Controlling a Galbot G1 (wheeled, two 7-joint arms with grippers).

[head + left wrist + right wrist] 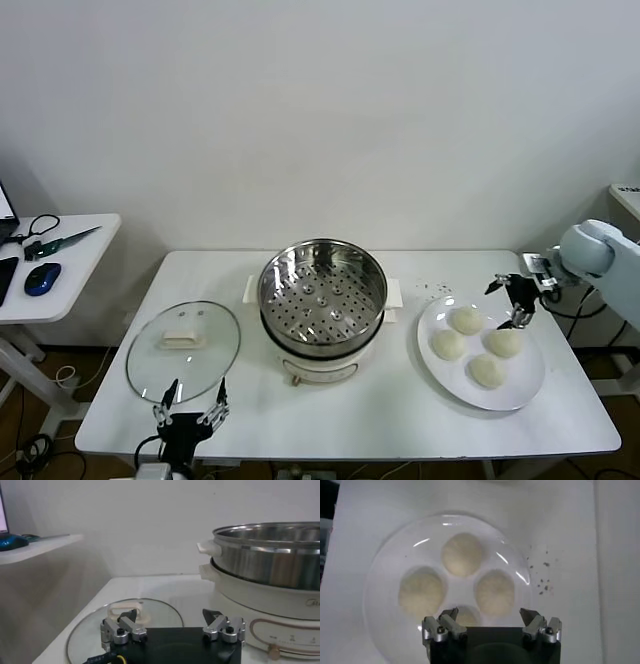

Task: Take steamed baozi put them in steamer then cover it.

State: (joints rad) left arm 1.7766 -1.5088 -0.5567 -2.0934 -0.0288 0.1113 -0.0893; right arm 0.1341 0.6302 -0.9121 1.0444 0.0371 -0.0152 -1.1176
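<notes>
**Soft buns, hard fingers**

Right gripper (518,300) spread wide, empty, above four smooth cream-white dough buns (476,346) on flat white plate (380,575), at 3 o'clock from shiny perforated steel steamer (322,290). Likely risk: squashing or denting from over-tight closing. Left gripper (190,408) agape, idle near clear glass lid (183,350), 9 o'clock.

Bare table (400,400) lies between the steamer (322,296) and the white plate (520,385). The four steamed baozi (466,320) sit uncovered, open from above. The steamer's mouth stands unobstructed; the cover (184,350) lies well aside.
</notes>
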